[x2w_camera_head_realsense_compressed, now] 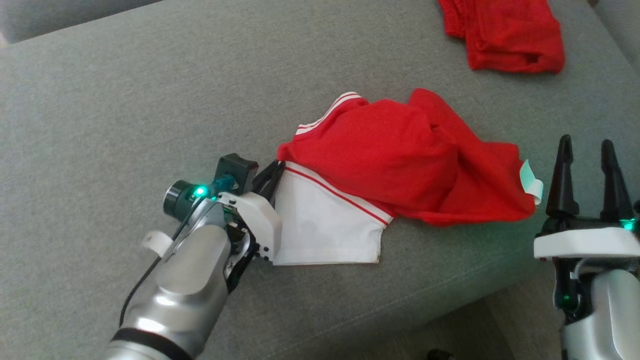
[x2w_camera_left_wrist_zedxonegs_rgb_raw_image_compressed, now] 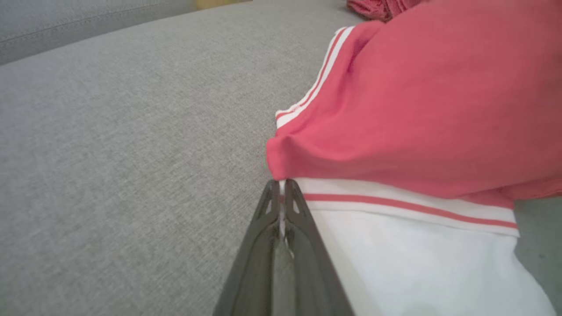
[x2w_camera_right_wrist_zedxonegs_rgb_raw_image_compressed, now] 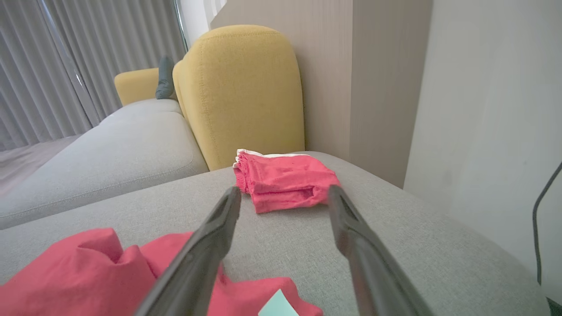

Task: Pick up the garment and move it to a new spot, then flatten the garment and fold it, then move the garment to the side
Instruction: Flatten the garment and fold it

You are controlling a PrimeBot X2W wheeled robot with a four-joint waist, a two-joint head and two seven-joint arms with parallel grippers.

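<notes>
Starting with the head view: the crumpled red-and-white shirt lies in a heap on the grey sofa seat, near its front edge. The left gripper meets the heap at its left end, where the red body overlaps the white sleeve. The right gripper stands just right of the shirt, apart from it, with jaws wide and empty. A folded red garment lies at the far right. Bare seat extends left and rearward. The front edge is close, so fabric trailing during a lift could slide off toward the floor.

In the left wrist view, the left gripper has its jaws pressed together on a thin bite of the shirt at the striped hem. The bite looks shallow and could slip under the heap's weight. It may also hold one layer only, leaving the rest to drag.

In the right wrist view, the right gripper shows wide jaws with nothing between them. The folded garment lies ahead, with a yellow backrest behind it. A move that way risks disturbing the folded piece.
</notes>
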